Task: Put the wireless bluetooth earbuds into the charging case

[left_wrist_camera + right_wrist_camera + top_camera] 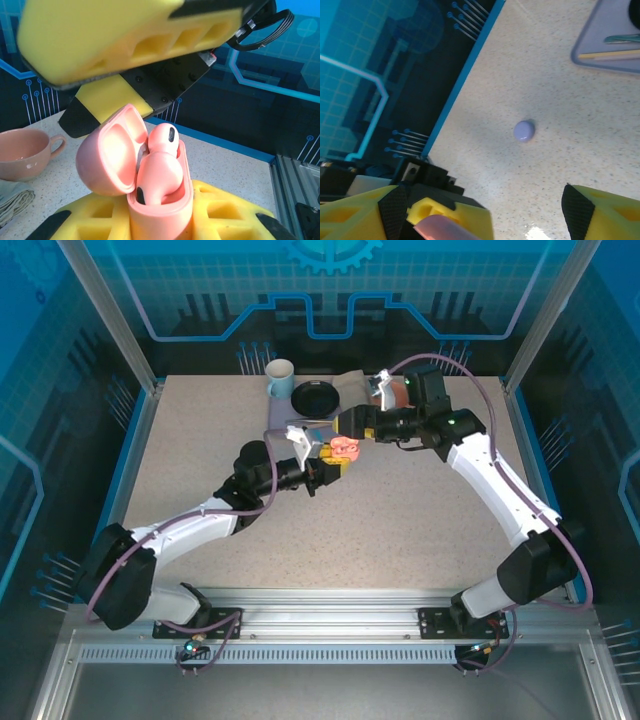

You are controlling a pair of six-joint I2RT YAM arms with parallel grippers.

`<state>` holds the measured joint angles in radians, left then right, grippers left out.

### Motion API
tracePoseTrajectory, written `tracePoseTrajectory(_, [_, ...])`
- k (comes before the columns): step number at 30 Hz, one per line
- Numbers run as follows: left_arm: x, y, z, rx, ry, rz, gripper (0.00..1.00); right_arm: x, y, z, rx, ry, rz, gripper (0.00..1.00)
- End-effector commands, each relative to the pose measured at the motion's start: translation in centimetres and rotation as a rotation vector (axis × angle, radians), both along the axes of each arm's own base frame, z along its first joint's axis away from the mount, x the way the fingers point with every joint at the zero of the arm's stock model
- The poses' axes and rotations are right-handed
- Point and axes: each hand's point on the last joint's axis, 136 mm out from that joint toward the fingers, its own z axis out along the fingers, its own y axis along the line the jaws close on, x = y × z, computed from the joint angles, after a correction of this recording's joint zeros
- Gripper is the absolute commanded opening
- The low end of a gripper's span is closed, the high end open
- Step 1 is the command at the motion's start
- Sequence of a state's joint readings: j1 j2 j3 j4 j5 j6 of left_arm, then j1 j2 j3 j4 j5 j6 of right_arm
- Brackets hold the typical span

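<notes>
The salmon-pink charging case (pixel 160 210) stands upright with its lid (pixel 107 157) swung open to the left. My left gripper (pixel 160 222) is shut on the case's lower body, a yellow finger (pixel 232 215) on each side. Two salmon-pink earbuds (pixel 157 177) sit in the case, one in front of the other, heads sticking up. In the top view the case (pixel 345 448) is held above mid-table by the left gripper (pixel 325 470), and my right gripper (pixel 348 428) hovers just behind it. The right gripper (pixel 482 210) is open, the pink case (pixel 440 231) low between its fingers.
A small lilac pebble-shaped thing (pixel 524 130) lies on the speckled table. A grey tray (pixel 600 40) holds utensils. At the back stand a pale blue mug (pixel 280 378), a black dish (pixel 317 397) and a pink cup (pixel 22 152) beside a folded cloth (pixel 12 200).
</notes>
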<state>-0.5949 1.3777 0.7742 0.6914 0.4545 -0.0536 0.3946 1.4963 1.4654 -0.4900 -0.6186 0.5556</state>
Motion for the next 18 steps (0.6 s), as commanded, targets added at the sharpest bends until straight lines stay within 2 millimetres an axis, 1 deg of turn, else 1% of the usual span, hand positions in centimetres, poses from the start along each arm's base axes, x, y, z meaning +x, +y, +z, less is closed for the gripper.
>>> tracePoseTrajectory(1, [0.0, -0.8, 2.1, -0.042, -0.054, -0.032, 0.00, -2.0, 1.4, 2.2, 0.111, 0.012, 0.083, 0.83])
tracePoseTrajectory(3, [0.5, -0.8, 1.7, -0.037, -0.045, -0.016, 0.00, -2.9, 1.7, 2.5, 0.127, 0.022, 0.104, 0.82])
tracePoseTrajectory(6, [1.2, -0.6, 1.3, -0.032, -0.040, 0.016, 0.00, -4.9, 1.7, 3.3, 0.144, 0.022, 0.140, 0.80])
tracePoseTrajectory(8, [1.6, -0.6, 1.0, -0.030, -0.034, 0.035, 0.00, -6.2, 1.3, 3.8, 0.153, 0.011, 0.141, 0.79])
tracePoseTrajectory(10, [1.9, -0.6, 0.7, -0.031, -0.025, 0.036, 0.00, -7.0, 0.8, 4.3, 0.155, 0.000, 0.127, 0.79])
tracePoseTrajectory(14, [2.5, -0.8, -0.1, -0.032, 0.004, 0.049, 0.00, -8.3, -0.2, 5.0, 0.160, -0.019, 0.104, 0.79])
tracePoseTrajectory(18, [3.1, -0.5, -0.6, -0.046, 0.025, 0.076, 0.00, -8.8, -1.1, 5.3, 0.162, -0.028, 0.083, 0.80])
